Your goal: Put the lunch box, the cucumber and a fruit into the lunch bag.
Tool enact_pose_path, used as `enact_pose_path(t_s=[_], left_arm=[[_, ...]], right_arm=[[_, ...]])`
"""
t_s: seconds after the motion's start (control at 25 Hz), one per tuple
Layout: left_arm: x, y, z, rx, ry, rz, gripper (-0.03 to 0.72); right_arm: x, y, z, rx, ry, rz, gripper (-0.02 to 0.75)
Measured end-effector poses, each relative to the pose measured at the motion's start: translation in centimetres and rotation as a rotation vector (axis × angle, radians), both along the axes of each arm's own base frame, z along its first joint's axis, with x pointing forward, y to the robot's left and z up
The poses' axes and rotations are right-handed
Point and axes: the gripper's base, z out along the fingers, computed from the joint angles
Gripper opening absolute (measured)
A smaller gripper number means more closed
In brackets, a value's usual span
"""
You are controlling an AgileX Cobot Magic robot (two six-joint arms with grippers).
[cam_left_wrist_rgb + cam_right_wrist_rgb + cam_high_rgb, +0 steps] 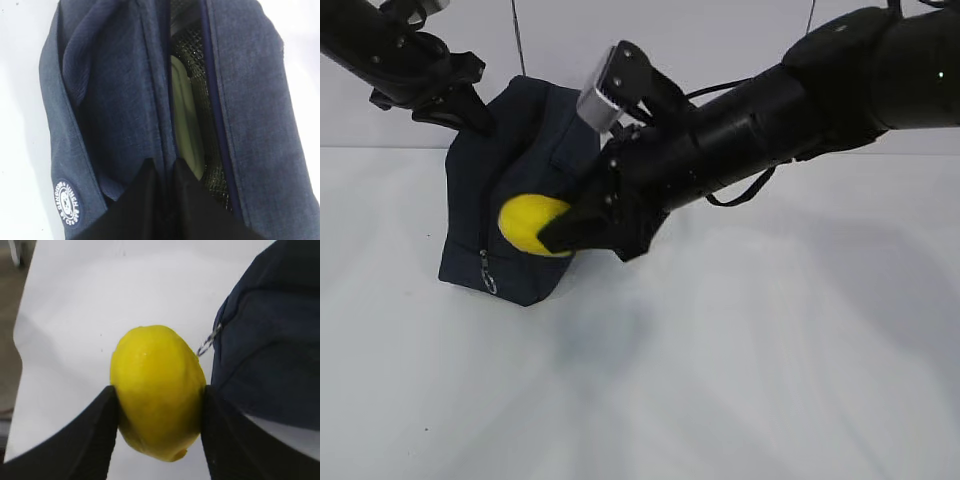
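Note:
The dark navy lunch bag (pixel 525 170) stands at the back left of the white table. My left gripper (pixel 478 118) is shut on the fabric edge of its opening (pixel 161 172) and holds it apart. Inside, against black mesh lining, the pale green lid of the lunch box (pixel 186 117) shows. My right gripper (pixel 552 235) is shut on the yellow fruit (pixel 530 224), held in the air just in front of the bag's side. Seen from the right wrist, the fruit (pixel 157 387) sits between both fingers (pixel 100 430), left of the bag (pixel 270 340). The cucumber is out of view.
A silver zipper pull (pixel 488 281) hangs at the bag's front corner, close to the fruit (pixel 209 344). A round white logo patch (pixel 67 200) sits on the bag's outer wall. White tabletop (pixel 740 380) stretches in front and to the right.

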Motion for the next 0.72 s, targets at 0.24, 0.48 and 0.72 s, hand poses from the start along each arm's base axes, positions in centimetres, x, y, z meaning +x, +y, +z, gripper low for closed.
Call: enact_pose_path(t_s=[0.24,0.48,0.72], left_arm=[[0.0,0.0,0.0,0.000,0.000,0.000,0.028],[0.0,0.0,0.0,0.000,0.003,-0.002,0.028],[0.0,0.0,0.0,0.000,0.003,-0.002,0.028]], right_arm=[[1.0,1.0,2.4,0.335,0.172,-0.209,0.410],[2.5,0.6,3.0,0.426,0.207,-0.407,0.409],[4.1,0.2,3.2,0.400,0.150,-0.535,0.407]])
